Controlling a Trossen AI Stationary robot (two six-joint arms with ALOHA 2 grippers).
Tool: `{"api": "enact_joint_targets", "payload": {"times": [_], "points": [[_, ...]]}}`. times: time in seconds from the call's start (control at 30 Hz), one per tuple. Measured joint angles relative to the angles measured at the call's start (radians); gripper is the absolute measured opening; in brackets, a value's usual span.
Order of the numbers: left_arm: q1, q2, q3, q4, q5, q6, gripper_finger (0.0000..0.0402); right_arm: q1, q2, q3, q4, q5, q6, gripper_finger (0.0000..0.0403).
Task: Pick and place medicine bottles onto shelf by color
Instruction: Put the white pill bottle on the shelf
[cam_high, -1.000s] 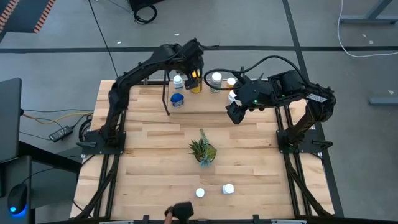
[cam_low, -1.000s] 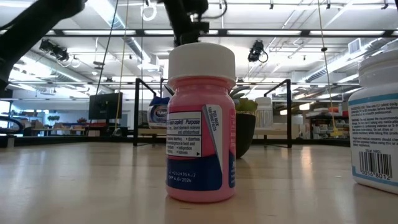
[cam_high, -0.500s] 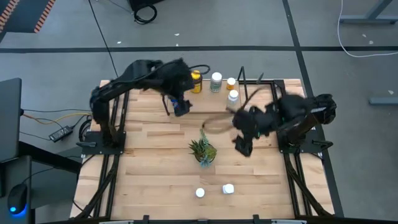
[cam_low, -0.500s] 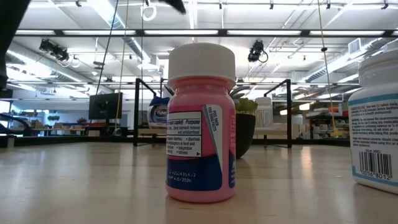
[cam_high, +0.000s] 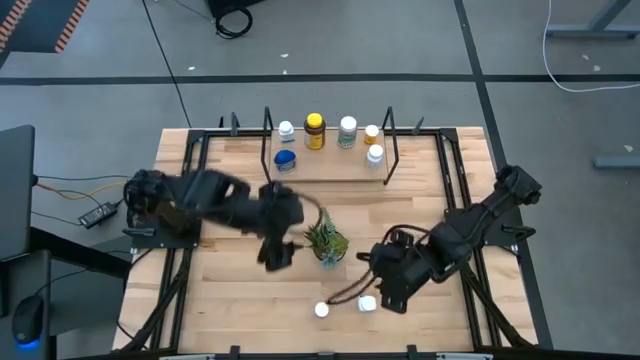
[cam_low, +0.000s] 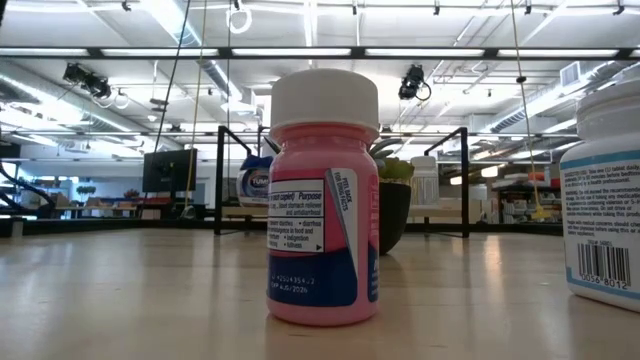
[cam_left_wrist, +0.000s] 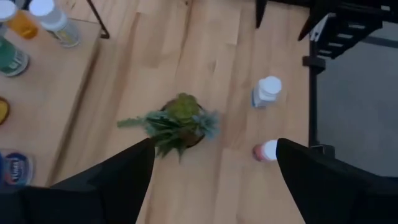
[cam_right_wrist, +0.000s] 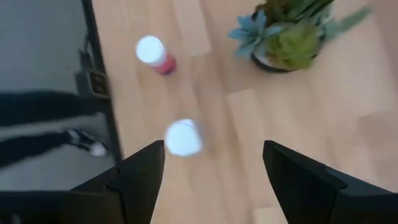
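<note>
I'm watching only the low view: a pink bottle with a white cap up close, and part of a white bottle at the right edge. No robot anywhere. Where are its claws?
Observer: The right claw hovers open right beside that white bottle.
Operator: And the other claw?
Observer: The left claw hangs open next to the plant at mid-table, holding nothing.
Operator: Is anything on the shelf yet?
Observer: Six bottles stand on the shelf, among them a blue jar and a yellow-lidded bottle.
</note>
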Motion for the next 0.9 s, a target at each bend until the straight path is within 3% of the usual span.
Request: {"api": "enact_joint_targets", "payload": {"times": [0.17, 0.4, 0.63, 0.9], "points": [[-0.094, 0.0, -0.064, 0.058, -0.077, -0.09, 0.0341, 0.048, -0.001, -0.099, 0.176, 0.057, 0.048, 0.0278], [-0.177, 0.0, -0.256, 0.249, -0.072, -0.143, 0.0341, 0.086, -0.001, -0.292, 0.433, 0.068, 0.007, 0.0284], [-0.199, 0.001, -0.428, 0.43, -0.028, -0.198, 0.0341, 0.1, -0.001, -0.447, 0.576, 0.068, 0.022, 0.033], [-0.198, 0.001, -0.488, 0.538, -0.016, -0.24, 0.0341, 0.101, -0.001, -0.566, 0.75, 0.068, 0.006, 0.0382]]}}
